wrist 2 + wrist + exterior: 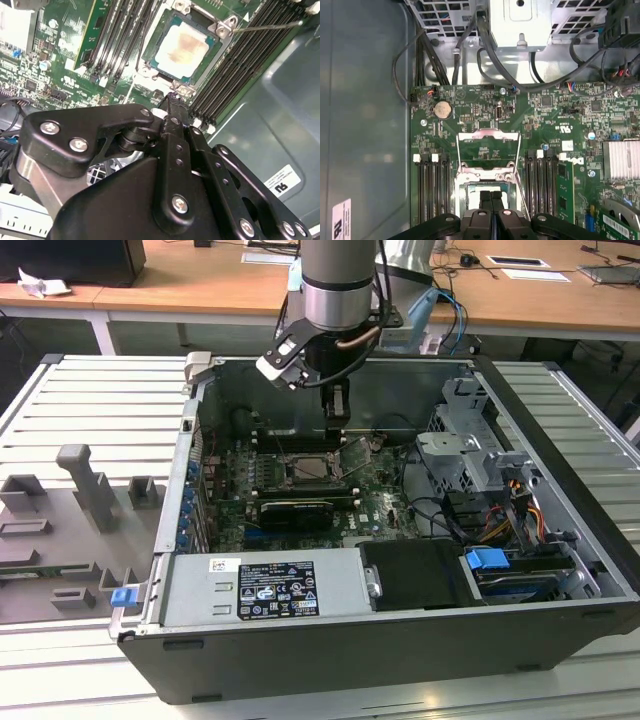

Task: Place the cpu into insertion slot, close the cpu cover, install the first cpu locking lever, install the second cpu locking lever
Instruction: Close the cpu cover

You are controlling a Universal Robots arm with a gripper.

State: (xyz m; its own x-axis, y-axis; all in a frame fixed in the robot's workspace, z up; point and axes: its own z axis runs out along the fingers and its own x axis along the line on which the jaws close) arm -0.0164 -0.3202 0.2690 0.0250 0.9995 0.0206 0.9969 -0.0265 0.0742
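- The cpu (182,46) is seen lying flat in the socket (226,26) in the second wrist view, its pale metal top marked by a brownish smear.
- The cover (489,135) is shown swung open in the first wrist view. Its frame is laid back from the socket, and green board is seen through its square window.
- A thin wire lever (265,26) is seen in the second wrist view, run from a socket corner out across the memory slots (240,65).
- The gripper (491,195) is closed, with its two black fingers pressed together and nothing seen between them.
- The gripper is held over the socket's edge on the side towards the open cover. Whether anything is touched cannot be told.
- The socket is flanked on two sides by rows of memory slots, all mounted on the green board (385,495).
- A round battery (443,109) is set on the board beyond the cover.
- A black card (295,510) is seated across the board near the socket, on the side towards the exterior camera.
- The board is housed in an open black case (400,650), into which the arm (338,280) is lowered from above.
- The case is laid on a slatted grey counter (90,390).
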